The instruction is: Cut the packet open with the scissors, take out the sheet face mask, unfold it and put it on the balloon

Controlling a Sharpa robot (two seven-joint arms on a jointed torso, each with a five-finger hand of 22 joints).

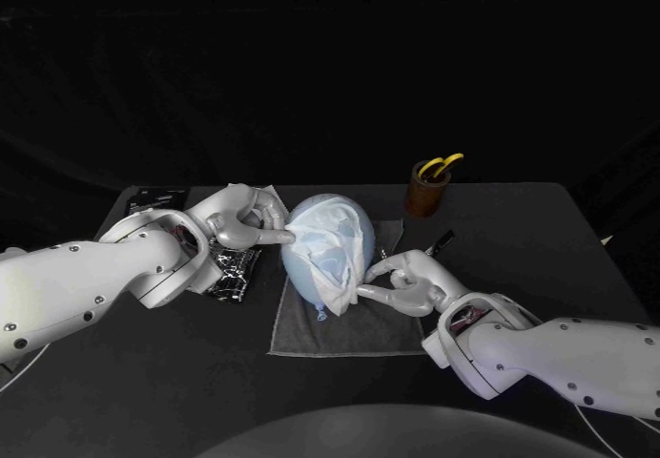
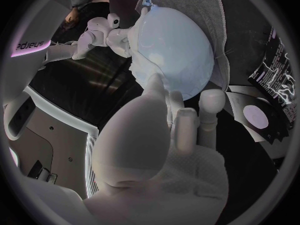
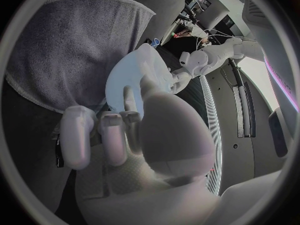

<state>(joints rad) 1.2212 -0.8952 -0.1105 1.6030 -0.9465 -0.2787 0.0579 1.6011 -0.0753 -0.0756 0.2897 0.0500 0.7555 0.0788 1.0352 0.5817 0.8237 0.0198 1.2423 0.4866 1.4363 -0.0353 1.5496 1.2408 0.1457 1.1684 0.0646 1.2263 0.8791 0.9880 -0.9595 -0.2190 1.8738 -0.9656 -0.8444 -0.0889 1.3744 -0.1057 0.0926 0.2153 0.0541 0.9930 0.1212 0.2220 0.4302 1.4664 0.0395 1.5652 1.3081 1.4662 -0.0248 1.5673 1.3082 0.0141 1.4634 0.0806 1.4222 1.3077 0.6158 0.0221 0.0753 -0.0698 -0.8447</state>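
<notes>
A pale blue balloon (image 1: 314,272) (image 2: 175,40) (image 3: 128,80) lies on a grey towel (image 1: 344,329) in the middle of the table. A white sheet mask (image 1: 333,239) is draped over its upper side. My left hand (image 1: 245,221) (image 2: 169,135) is at the balloon's left side, fingertips touching the mask, holding nothing. My right hand (image 1: 406,286) (image 3: 125,135) is at the balloon's lower right; the thumb touches the mask's lower edge, with a gap between thumb and finger. The cut packet (image 1: 230,272) (image 2: 275,90) lies under my left forearm. The scissors (image 1: 441,166) stand in a brown cup (image 1: 428,196).
The brown cup stands just behind the towel's far right corner. A dark flat pack (image 1: 152,201) lies at the table's back left. A small dark object (image 1: 443,239) lies right of the towel. The table's near side is bare black surface (image 1: 165,382).
</notes>
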